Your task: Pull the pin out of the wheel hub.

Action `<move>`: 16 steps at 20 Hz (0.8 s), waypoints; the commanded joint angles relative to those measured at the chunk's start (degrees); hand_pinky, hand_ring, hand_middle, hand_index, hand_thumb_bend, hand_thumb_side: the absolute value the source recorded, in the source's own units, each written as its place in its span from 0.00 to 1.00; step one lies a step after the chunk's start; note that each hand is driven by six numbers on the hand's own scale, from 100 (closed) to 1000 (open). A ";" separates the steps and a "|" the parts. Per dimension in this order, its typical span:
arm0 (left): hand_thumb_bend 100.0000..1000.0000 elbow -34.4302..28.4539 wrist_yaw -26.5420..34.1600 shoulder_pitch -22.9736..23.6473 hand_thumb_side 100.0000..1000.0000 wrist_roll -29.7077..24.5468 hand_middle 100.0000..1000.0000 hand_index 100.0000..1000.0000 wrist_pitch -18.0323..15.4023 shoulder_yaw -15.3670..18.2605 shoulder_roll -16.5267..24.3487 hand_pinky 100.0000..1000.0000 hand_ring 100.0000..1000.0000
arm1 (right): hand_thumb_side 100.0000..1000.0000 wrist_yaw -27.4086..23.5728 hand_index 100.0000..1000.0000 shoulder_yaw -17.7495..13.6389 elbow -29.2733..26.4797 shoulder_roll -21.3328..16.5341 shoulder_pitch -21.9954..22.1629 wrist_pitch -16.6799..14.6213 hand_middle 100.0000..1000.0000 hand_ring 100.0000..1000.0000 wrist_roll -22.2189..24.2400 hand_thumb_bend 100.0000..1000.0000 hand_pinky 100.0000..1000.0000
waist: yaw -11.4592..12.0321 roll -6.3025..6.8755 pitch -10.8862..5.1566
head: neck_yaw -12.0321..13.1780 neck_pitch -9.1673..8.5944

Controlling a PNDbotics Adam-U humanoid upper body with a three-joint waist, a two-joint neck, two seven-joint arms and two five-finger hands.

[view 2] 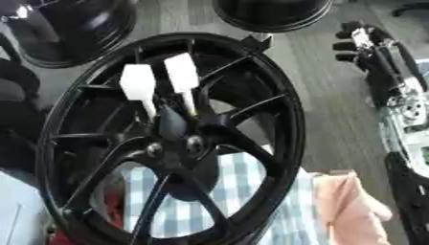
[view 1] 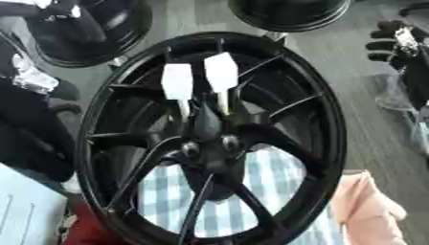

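Grey wood-grain floor, glossy black spoked wheel hub (view 1: pixel 214 143), two white flat-headed pins (view 1: pixel 201 79)

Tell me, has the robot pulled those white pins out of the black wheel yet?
Not yet. Both white pins are standing in the wheel hub. Nothing is in hand: the right hand hangs off to the side, fingers curled, holding nothing. Reaching, gripping and pulling all remain.

The black wheel hub (view 1: pixel 214 143) stands tilted with two white pins (view 1: pixel 201 79) seated side by side above its centre, while the right hand (view 1: pixel 400 43) hangs curled well apart at upper right.
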 commanded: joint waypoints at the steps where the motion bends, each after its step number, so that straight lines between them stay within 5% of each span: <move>1: 0.53 0.05 -0.22 -1.23 0.33 0.00 0.79 0.84 0.18 0.36 1.10 0.87 0.85 | 0.68 0.30 0.76 -0.02 -0.67 -1.73 -0.73 -0.14 0.68 0.72 0.18 0.00 0.73 | 0.04 -0.20 -1.79 | 0.07 -0.27; 5: 0.57 0.38 -0.66 -1.61 0.29 0.52 0.78 0.85 0.75 0.15 0.67 0.87 0.84 | 0.68 0.37 0.76 0.14 -0.63 -1.78 -0.74 -0.10 0.68 0.72 0.32 0.00 0.73 | 0.00 -0.13 -1.84 | -0.31 0.02; 16: 0.61 0.97 -5.39 -6.08 0.25 2.17 0.79 0.85 10.00 -5.42 -5.18 0.89 0.85 | 0.68 0.55 0.76 0.37 -0.39 -1.84 -0.57 -0.04 0.68 0.72 0.59 0.00 0.73 | 0.08 -0.10 -2.08 | 0.72 0.45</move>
